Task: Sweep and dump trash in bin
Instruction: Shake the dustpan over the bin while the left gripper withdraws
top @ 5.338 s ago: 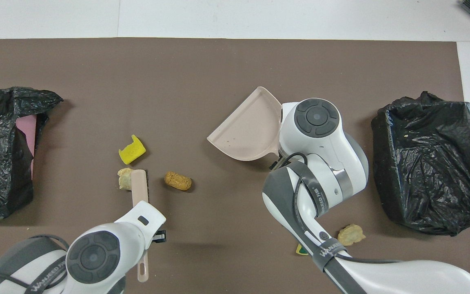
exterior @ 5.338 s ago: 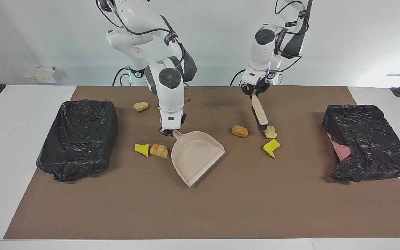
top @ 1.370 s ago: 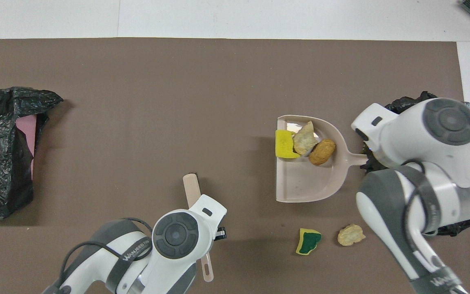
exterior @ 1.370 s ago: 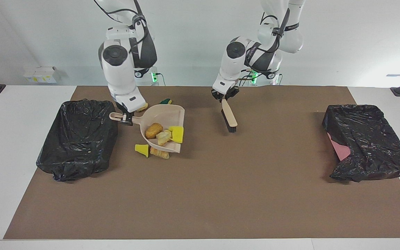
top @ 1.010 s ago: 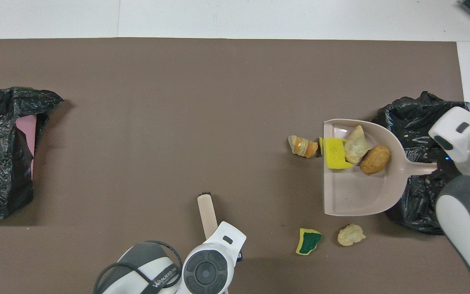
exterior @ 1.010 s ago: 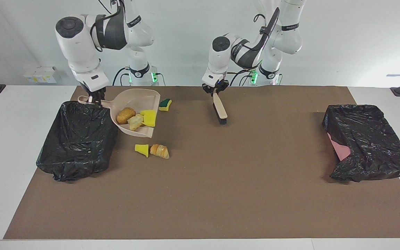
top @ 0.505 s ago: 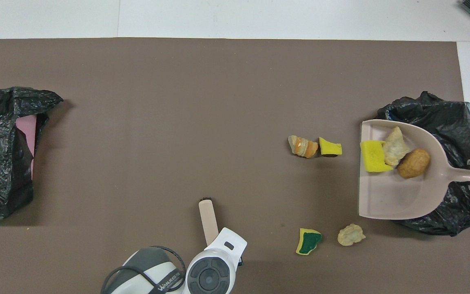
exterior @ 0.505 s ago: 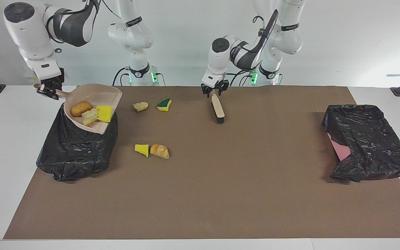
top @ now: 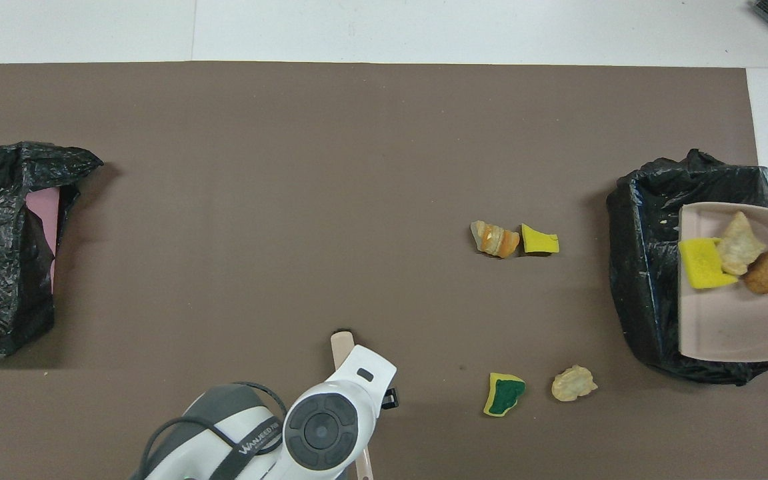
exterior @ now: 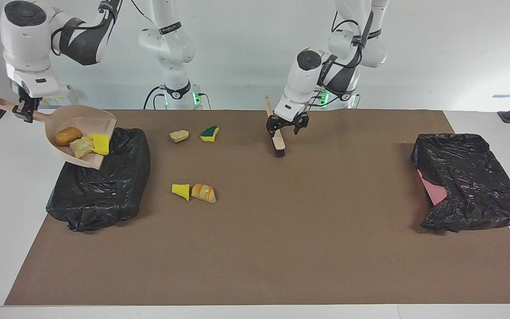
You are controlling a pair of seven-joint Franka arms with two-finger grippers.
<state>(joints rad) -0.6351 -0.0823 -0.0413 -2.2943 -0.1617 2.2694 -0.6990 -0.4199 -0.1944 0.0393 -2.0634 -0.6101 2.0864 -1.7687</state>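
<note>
Currently, scene: brown mat (exterior: 281, 248) on a white table, two black-bagged bins, one at each arm's end.
Right gripper (exterior: 25, 110): clenched on the handle of the beige dustpan (exterior: 87, 128), raised over the bin at the right arm's end (exterior: 100, 190); arm out of the overhead view.
Dustpan load: brown bread roll (exterior: 67, 136), pale bread chunk (exterior: 81, 146), yellow sponge piece (exterior: 100, 143), all lying in the pan, pan tipped with its mouth over the bin.
Left gripper (exterior: 287, 126): fingers spread apart around the brush (exterior: 275, 137), which leans bristle-end down on the mat; whether the fingers touch the handle, cannot tell.
Loose trash, near the robots: green-and-yellow sponge (exterior: 209, 132) and tan bread lump (exterior: 179, 135), side by side on the mat.
Loose trash, farther out: yellow sponge wedge (exterior: 180, 191) touching the croissant (exterior: 203, 193), beside the bin at the right arm's end.
Other bin (exterior: 467, 181): at the left arm's end, black bag slumped, pink wall showing.
</note>
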